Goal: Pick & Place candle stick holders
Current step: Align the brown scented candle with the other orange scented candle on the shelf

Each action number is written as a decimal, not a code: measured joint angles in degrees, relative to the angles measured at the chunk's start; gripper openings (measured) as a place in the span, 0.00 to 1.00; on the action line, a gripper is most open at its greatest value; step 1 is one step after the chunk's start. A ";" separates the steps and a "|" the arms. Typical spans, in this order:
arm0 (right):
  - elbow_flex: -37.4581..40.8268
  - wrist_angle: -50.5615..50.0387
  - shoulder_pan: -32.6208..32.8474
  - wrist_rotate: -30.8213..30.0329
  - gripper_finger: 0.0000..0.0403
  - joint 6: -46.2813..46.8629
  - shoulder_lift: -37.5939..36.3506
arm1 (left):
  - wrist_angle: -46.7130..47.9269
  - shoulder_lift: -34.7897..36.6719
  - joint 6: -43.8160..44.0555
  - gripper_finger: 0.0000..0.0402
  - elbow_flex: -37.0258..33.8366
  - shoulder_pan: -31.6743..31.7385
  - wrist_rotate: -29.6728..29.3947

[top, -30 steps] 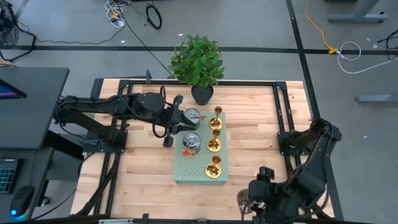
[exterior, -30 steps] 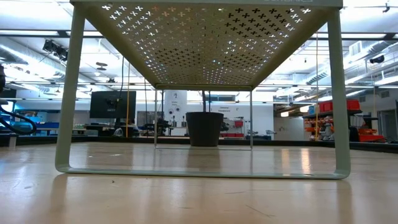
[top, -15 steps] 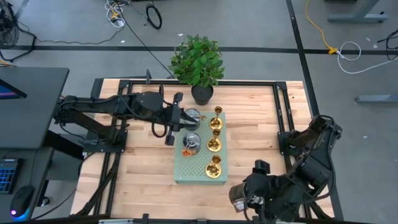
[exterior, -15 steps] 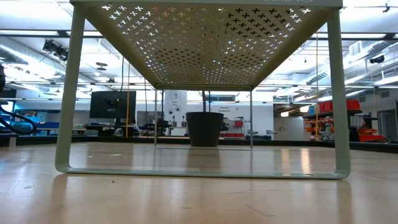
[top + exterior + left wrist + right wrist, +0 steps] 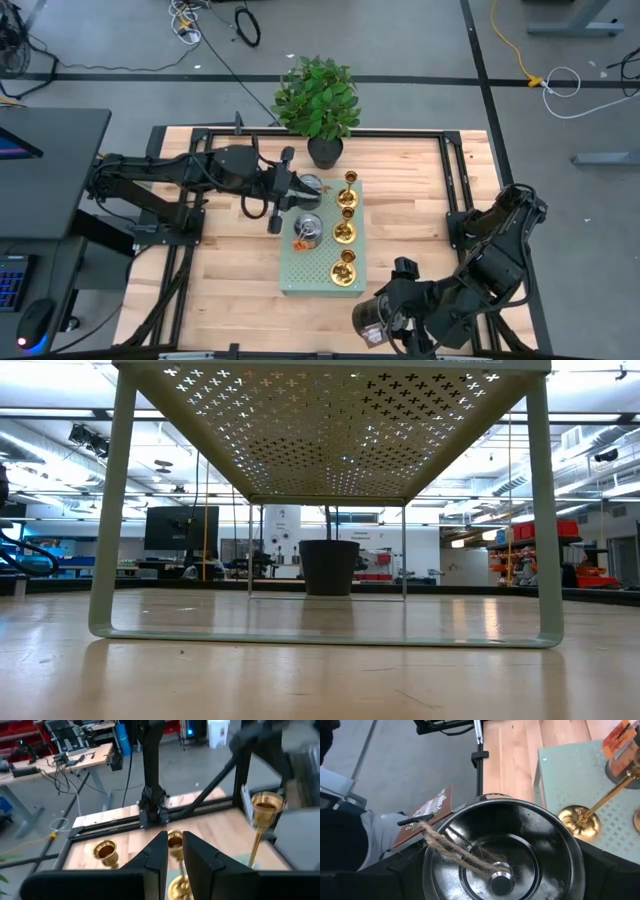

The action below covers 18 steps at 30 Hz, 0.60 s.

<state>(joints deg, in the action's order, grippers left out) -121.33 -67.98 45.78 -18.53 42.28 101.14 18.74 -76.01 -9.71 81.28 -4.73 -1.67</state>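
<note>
Three gold candle stick holders (image 5: 345,232) stand on the pale green perforated board (image 5: 300,275). Two silver holders stand on its left side, one at the far end (image 5: 313,184) and one with an orange tag (image 5: 307,230). My left gripper (image 5: 296,187) reaches level from the table's left. Its fingertips are at the far silver holder, nearly together (image 5: 174,840) with nothing between them. My right gripper holds the third silver holder (image 5: 370,318) over the table's near edge, right of the board. Its fingertips are hidden. My left gripper: I cannot tell whether its tips touch the far silver holder, which its own fingers hide in the left wrist view. My right gripper holds the silver holder (image 5: 502,855) by its outer wall, one dark finger on each side. The holder's open top, with a twine loop (image 5: 455,847), faces the wrist. It is lifted clear and tipped on its side.
A black-potted plant (image 5: 318,100) stands at the table's far edge behind the board. Black frame rails (image 5: 455,190) run along the table's sides. Bare wood lies left and right of the board. The low view looks under the board (image 5: 320,420) toward the pot (image 5: 329,567).
My right gripper has carried the silver holder toward the table's left along the near edge, closer to the board's near right corner. The holder has stayed clear of the table.
</note>
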 joint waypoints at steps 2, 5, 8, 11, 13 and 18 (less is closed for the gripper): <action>0.01 0.79 -0.15 -0.14 0.85 -1.28 0.00 | -1.01 0.00 3.52 0.17 0.00 0.00 0.01; 0.01 3.75 -0.57 -1.03 0.85 -4.82 0.00 | -1.27 0.00 10.28 0.17 0.00 0.02 0.01; -0.60 4.89 -1.34 -1.00 0.85 -7.75 0.02 | -1.26 0.00 14.84 0.17 0.00 0.00 0.02; -0.97 5.11 -2.37 -1.98 0.85 -9.35 0.00 | -1.92 0.00 15.40 0.17 0.00 0.00 -0.11; -0.97 4.74 -3.16 -2.14 0.85 -10.61 0.00 | -1.31 0.00 15.95 0.17 0.00 0.02 -0.01; -0.95 5.89 -5.09 -2.68 0.85 -14.02 -0.48 | 0.35 0.00 16.43 0.20 0.00 -0.59 2.97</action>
<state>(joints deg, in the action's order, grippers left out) -122.28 -62.09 40.69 -21.21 28.26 100.67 19.08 -76.01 6.72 81.28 -5.32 1.30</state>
